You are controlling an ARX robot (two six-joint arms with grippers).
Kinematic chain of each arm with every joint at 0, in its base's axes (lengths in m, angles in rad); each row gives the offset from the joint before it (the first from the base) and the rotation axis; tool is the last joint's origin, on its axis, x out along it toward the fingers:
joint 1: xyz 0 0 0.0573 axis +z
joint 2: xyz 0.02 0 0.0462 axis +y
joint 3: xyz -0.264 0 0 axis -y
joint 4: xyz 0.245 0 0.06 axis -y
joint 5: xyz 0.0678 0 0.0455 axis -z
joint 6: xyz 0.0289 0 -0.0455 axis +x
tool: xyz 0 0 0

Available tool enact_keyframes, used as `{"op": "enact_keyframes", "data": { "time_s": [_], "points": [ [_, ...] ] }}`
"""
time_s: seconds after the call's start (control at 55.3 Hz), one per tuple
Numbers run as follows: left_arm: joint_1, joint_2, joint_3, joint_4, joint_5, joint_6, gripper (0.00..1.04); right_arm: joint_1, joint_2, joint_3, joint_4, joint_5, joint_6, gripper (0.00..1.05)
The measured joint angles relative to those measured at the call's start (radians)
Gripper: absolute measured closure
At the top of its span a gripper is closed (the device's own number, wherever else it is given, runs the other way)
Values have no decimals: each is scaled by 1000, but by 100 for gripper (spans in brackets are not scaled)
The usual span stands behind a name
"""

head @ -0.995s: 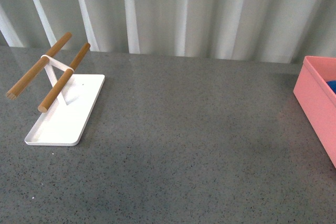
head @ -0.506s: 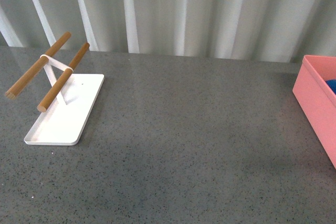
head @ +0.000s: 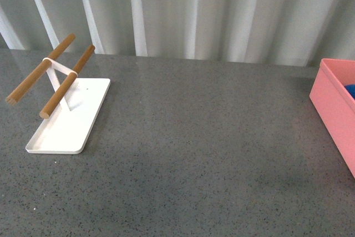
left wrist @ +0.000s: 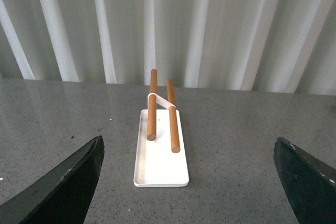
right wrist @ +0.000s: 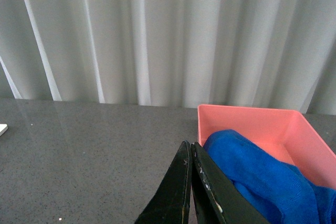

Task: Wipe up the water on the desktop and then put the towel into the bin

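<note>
The salmon-pink plastic bin (right wrist: 252, 129) — rectangular, smooth-walled, thick-rimmed — stands at the right edge of the desktop (head: 199, 154) and holds the towel (right wrist: 262, 179), a bright blue fluffy microfibre cloth bunched inside it. The desktop is flat, dark grey and stone-like, with fine speckles. On its left side rests a shallow white tray (head: 69, 120) carrying two round wooden rods (head: 66, 81), tilted and joined by a white bracket. The right gripper (right wrist: 191, 182) hangs just beside the bin, its dark fingers pressed together and empty. The left gripper (left wrist: 189, 182) faces the tray from well back — jaws spread wide, holding nothing.
</note>
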Motion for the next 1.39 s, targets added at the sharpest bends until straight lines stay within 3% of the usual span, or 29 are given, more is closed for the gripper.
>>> {"op": "enact_keyframes", "data": {
  "time_s": [0.524,0.633,0.958,1.031,1.193,1.392],
  "points": [
    [0,0,0,0,0,0,7,0,-198,0,-196,3,2,101],
    [0,0,0,0,0,0,7,0,-332,0,-362,3,2,101],
    [0,-1,0,0,0,0,7,0,-367,0,-370,3,3,101],
    [0,-1,0,0,0,0,7,0,-367,0,-370,3,2,92],
    [0,-1,0,0,0,0,7,0,-367,0,-370,3,2,53],
    [0,-1,0,0,0,0,7,0,-367,0,-370,3,2,17]
  ]
}}
